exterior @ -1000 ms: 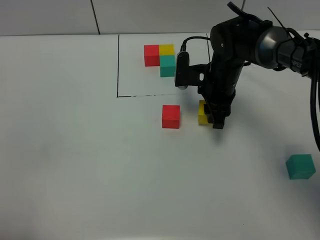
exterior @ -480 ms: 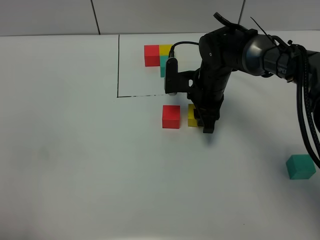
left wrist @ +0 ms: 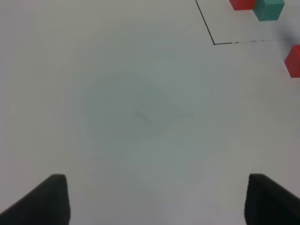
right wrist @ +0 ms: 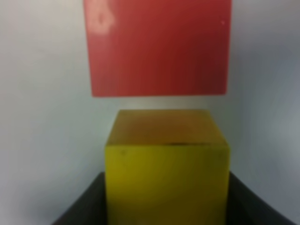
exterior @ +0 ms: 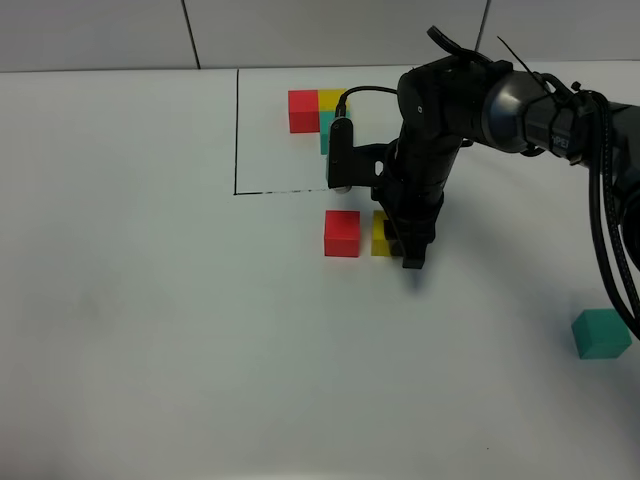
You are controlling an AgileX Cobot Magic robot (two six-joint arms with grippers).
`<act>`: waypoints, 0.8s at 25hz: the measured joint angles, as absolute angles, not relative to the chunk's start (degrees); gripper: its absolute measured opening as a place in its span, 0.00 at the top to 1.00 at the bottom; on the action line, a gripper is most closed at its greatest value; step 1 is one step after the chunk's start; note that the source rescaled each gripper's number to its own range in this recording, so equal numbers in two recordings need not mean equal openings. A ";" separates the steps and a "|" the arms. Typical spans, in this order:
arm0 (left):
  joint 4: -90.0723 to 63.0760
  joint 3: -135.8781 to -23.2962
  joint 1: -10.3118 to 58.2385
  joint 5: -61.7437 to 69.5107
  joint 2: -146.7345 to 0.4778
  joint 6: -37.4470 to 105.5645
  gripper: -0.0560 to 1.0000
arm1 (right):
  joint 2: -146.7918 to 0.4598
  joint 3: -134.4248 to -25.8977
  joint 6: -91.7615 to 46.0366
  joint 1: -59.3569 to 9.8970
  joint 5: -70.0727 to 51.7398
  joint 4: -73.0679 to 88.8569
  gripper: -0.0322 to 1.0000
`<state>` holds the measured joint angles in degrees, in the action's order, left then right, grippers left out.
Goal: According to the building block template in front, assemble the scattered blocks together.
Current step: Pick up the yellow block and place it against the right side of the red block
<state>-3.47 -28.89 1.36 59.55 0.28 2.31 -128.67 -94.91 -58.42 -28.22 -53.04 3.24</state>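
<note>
Now yellow cube (exterior: 380, 232) nearer red cube (exterior: 342, 233), small gap between.

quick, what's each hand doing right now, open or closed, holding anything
left hand: open, holding nothing
right hand: closed on the yellow cube

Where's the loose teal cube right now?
In the exterior high view the loose teal cube sits alone at the far right, well clear of the red cube and yellow cube near the middle.
</note>
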 joint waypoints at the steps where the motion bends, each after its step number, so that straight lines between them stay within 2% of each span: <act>1: -3.47 -28.89 1.36 59.55 0.28 2.31 0.04 | -128.66 -94.91 -58.84 -28.22 -53.04 3.74 0.96; 20: -3.47 -28.89 1.36 59.55 0.28 2.31 0.04 | -128.72 -94.91 -60.71 -28.22 -51.66 6.78 0.96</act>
<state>-3.47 -28.89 1.36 59.55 0.28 2.31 -128.72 -94.91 -60.71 -28.22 -51.66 6.78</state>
